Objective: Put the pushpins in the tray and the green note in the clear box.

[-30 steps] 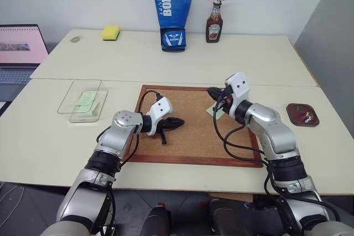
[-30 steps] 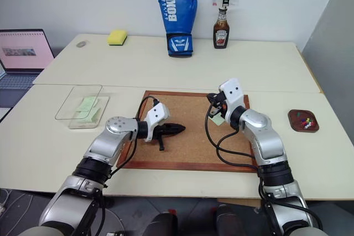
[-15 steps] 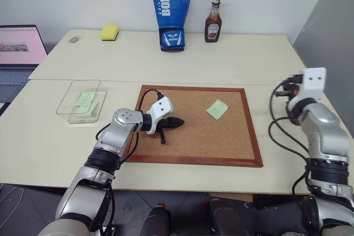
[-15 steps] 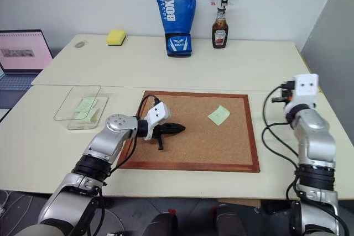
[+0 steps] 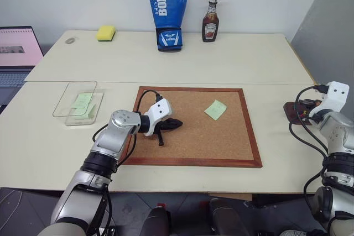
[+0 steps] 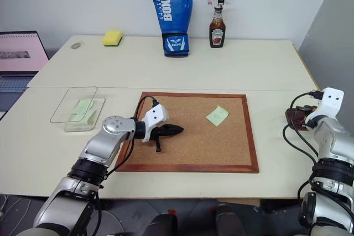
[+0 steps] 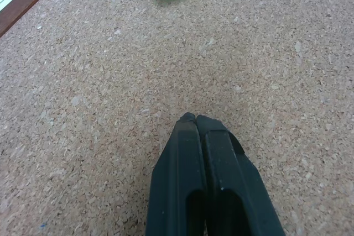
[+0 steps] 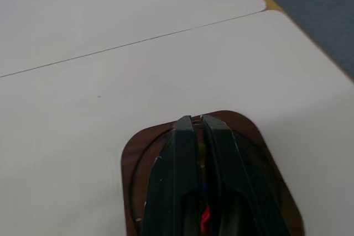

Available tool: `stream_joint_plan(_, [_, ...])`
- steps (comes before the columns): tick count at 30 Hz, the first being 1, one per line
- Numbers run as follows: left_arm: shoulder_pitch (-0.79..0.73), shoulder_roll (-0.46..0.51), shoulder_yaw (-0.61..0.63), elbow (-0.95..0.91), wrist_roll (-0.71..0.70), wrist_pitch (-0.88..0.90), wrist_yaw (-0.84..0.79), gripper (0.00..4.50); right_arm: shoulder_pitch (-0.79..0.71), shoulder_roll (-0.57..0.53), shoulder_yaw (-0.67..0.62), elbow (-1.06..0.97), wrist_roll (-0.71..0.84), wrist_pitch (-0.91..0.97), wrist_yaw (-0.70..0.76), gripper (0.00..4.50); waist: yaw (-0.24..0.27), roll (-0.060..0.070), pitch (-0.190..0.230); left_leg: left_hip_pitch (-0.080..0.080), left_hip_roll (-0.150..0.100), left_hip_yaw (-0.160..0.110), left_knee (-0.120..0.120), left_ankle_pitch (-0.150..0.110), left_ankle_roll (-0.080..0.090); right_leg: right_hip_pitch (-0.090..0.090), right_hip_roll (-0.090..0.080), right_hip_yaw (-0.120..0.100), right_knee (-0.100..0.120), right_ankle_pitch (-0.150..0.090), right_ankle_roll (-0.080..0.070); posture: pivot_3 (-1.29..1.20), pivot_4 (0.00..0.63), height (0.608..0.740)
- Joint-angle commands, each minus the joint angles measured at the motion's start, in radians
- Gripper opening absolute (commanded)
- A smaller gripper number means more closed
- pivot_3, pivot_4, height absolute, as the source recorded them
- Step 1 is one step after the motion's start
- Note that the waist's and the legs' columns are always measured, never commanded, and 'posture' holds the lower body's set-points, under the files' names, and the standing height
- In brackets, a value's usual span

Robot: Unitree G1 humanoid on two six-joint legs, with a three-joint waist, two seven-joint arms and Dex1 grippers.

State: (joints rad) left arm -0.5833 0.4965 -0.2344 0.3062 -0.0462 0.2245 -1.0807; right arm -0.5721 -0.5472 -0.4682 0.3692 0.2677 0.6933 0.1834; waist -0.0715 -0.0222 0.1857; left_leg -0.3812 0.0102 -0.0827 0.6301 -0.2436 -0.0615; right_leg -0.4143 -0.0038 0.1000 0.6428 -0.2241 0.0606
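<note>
Two cream tables (image 5: 221,59) butted together, seam crossing side to side. Wood-framed corkboard (image 5: 232,136) lying flat at centre. Blue boxing glove (image 5: 166,12) upright at 12 o'clock from the board, sauce bottle (image 5: 209,25) just beside it. Clear box (image 5: 74,100) at 9 o'clock, pale-green paper inside. Left gripper (image 7: 194,119) over the board's cork, fingers pressed together, holding nothing. Right gripper (image 8: 196,119) at 3 o'clock above the tray (image 8: 130,158), fingers nearly touching; whether a pin sits between, cannot tell. Green note (image 5: 215,109) flat on the cork, toward 2 o'clock.
</note>
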Motion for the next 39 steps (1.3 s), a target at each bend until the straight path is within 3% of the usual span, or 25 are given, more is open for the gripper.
stream_joint_plan(1, [0.035, 0.010, -0.045, 0.006, 0.024, 0.029, -0.019, 0.00, -0.022, -0.009, -0.002, -0.010, 0.018, 0.004, 0.003, 0.03, -0.001, 0.000, 0.000, 0.000, 0.000, 0.000, 0.000, 0.000, 0.000, 0.000, 0.000, 0.000, 0.000, 0.000, 0.000, 0.00, 0.150, 0.740])
stream_joint_plan(4, [0.036, 0.011, -0.044, 0.005, 0.024, 0.030, -0.018, 0.00, -0.009, -0.008, -0.001, -0.008, 0.017, 0.002, 0.004, 0.03, -0.004, 0.000, 0.000, 0.000, 0.000, 0.000, 0.000, 0.000, 0.000, 0.000, 0.000, 0.000, 0.000, 0.000, 0.000, 0.00, 0.150, 0.740])
stream_joint_plan(22, [0.033, -0.001, -0.044, 0.014, 0.020, 0.027, -0.010, 0.00, 0.019, -0.033, 0.059, -0.048, -0.010, -0.085, 0.038, 3.64, -0.009, 0.000, 0.000, 0.000, 0.000, 0.000, 0.000, 0.000, 0.000, 0.000, 0.000, 0.000, 0.000, 0.000, 0.000, 0.00, 0.150, 0.740])
stream_joint_plan(26, [0.039, 0.001, -0.044, 0.007, 0.018, 0.030, -0.011, 0.00, 0.034, -0.015, 0.129, -0.170, 0.025, -0.117, 0.150, 4.44, -0.010, 0.000, 0.000, 0.001, 0.000, 0.000, 0.000, 0.000, 0.000, 0.000, 0.000, 0.000, 0.000, 0.000, 0.000, 0.00, 0.150, 0.740])
stream_joint_plan(33, [0.044, 0.003, -0.041, -0.006, 0.014, 0.042, -0.014, 0.00, 0.108, 0.062, 0.302, -0.399, 0.132, -0.098, 0.377, 4.44, -0.009, 0.000, 0.000, 0.001, 0.001, -0.001, 0.000, 0.000, 0.000, 0.001, 0.001, -0.001, 0.000, 0.000, 0.000, 0.00, 0.150, 0.740])
stream_joint_plan(39, [0.048, 0.014, -0.034, -0.020, 0.011, 0.053, -0.016, 0.00, 0.101, 0.100, 0.430, -0.325, 0.058, -0.201, 0.430, 4.44, -0.010, 0.000, 0.000, 0.000, 0.000, -0.001, 0.000, 0.000, 0.000, 0.000, 0.000, -0.001, 0.000, 0.000, 0.001, 0.00, 0.150, 0.740])
